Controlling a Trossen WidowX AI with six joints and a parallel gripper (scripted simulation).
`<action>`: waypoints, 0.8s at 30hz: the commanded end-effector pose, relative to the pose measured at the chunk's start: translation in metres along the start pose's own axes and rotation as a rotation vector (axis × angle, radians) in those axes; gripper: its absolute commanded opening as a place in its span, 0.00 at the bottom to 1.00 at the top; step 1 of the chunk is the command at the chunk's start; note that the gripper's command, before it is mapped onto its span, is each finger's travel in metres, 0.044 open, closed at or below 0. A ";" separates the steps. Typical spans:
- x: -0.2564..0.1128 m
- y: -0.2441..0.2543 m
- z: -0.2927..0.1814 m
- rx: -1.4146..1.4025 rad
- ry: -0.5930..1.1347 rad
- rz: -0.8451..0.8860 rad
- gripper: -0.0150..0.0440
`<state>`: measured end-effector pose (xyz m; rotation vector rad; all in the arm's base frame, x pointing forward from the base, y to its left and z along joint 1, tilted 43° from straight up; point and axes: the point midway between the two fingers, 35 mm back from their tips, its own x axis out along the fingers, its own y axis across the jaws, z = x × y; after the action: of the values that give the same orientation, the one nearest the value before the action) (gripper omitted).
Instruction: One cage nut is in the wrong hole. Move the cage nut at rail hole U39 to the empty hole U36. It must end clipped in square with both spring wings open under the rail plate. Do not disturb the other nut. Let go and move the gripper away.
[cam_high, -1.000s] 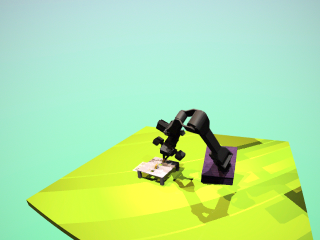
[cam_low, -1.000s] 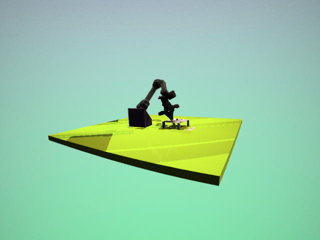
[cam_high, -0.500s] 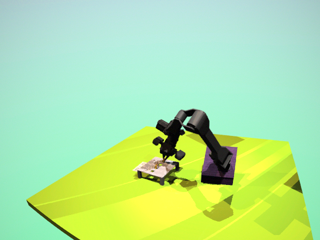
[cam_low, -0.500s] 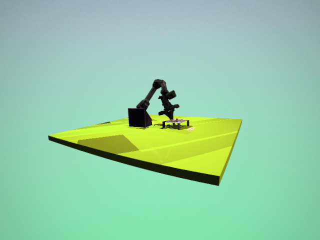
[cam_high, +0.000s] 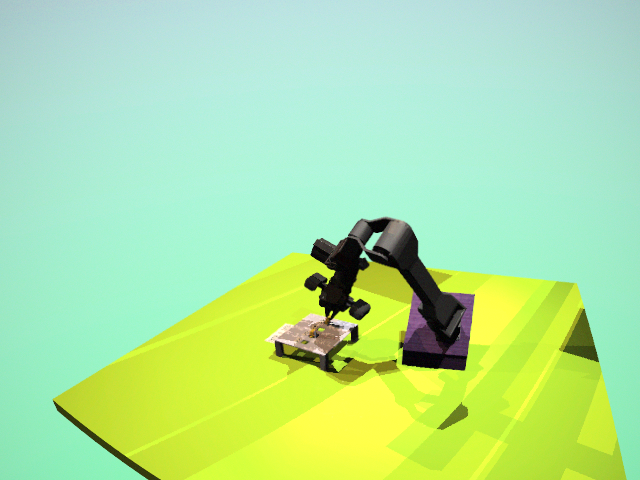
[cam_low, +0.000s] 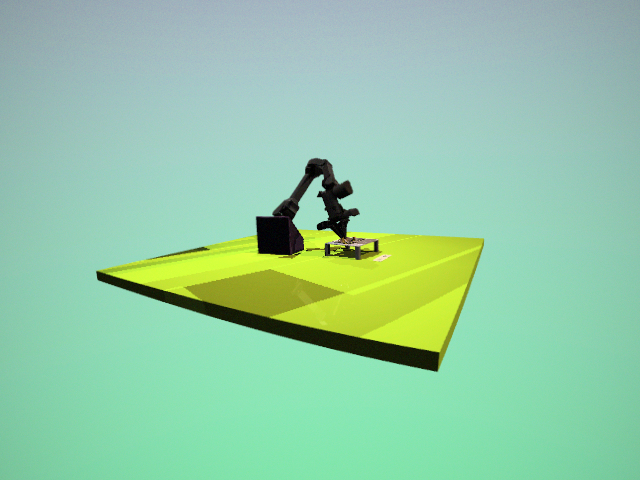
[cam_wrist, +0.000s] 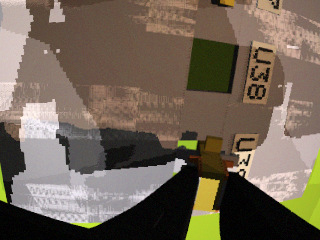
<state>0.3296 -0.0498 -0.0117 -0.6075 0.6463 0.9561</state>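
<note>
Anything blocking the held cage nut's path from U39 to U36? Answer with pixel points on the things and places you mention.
Yes: the other nut (cam_high: 313, 331) (cam_wrist: 222, 2) stands proud of the rail plate (cam_high: 297, 330) (cam_low: 361, 242) (cam_wrist: 135, 65), past the open U38 hole (cam_wrist: 211, 66). Suggest lifting over it.
</note>
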 end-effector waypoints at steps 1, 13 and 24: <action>0.001 0.000 0.000 -0.002 -0.003 0.007 0.30; 0.000 0.000 0.000 -0.002 -0.003 0.020 0.30; 0.000 -0.001 -0.001 -0.002 -0.004 0.030 0.30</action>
<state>0.3304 -0.0510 -0.0108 -0.6013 0.6538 0.9781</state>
